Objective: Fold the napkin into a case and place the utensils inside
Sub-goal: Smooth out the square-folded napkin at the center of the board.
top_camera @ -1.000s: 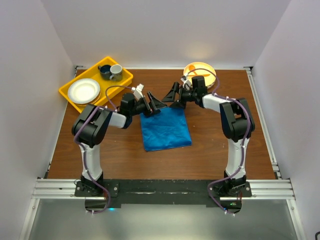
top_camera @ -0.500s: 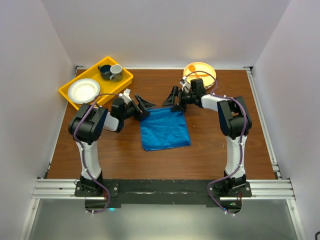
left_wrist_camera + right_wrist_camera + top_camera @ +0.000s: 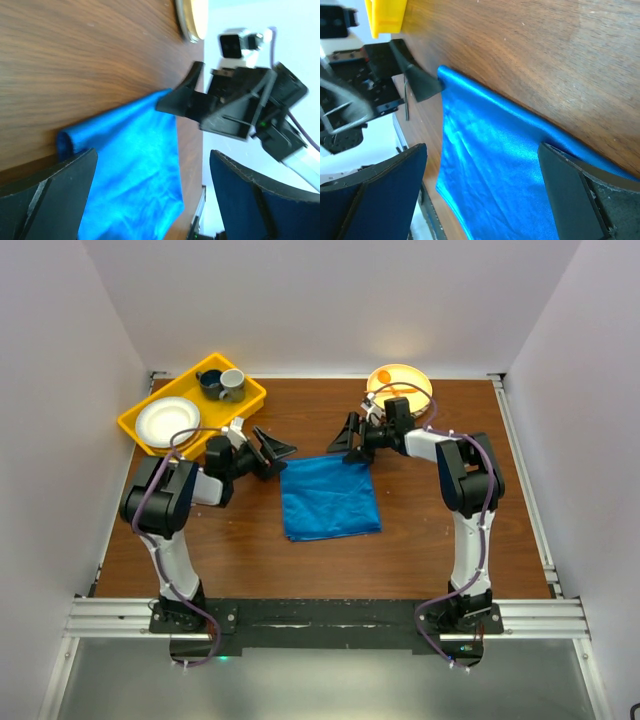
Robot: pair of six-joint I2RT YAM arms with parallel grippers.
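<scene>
down on the brown wooden table (image 3: pixel 250 540) right now: a bright blue, soft, squarish cloth napkin (image 3: pixel 330 498), lying flat at mid-table between the 2 arms, not yet shaped into a case. from the left wrist, showing a small rolled lip at its nearest corner (image 3: pixel 67 142). from the right wrist, glossy and mostly smooth (image 3: pixel 490 165), with a faint crease or 2.

over to the left gripper (image 3: pixel 276 446): released, opened wide, held low over the wood just beside the napkin's far-left corner and apart from the cloth. in its own camera, framing that corner between 2 dark fingers (image 3: pixel 55 192), clamping nothing.

and the right gripper (image 3: pixel 347 441): likewise released, spread wide, down at the napkin's far-right corner. 1 black fingertip (image 3: pixel 172 100) right at the cloth's edge there; touching or just short, cannot tell. facing the left gripper across the napkin's far edge, well apart from it.

further back on the left: a yellow plastic tray (image 3: pixel 215 408) holding a round white plate (image 3: pixel 167 422), a dark blue mug (image 3: pixel 209 381) and a grey cup (image 3: pixel 232 383) side by side. back on the right, just behind the right gripper: a round yellow dish (image 3: pixel 415 378) with something orange inside, too small to tell.
</scene>
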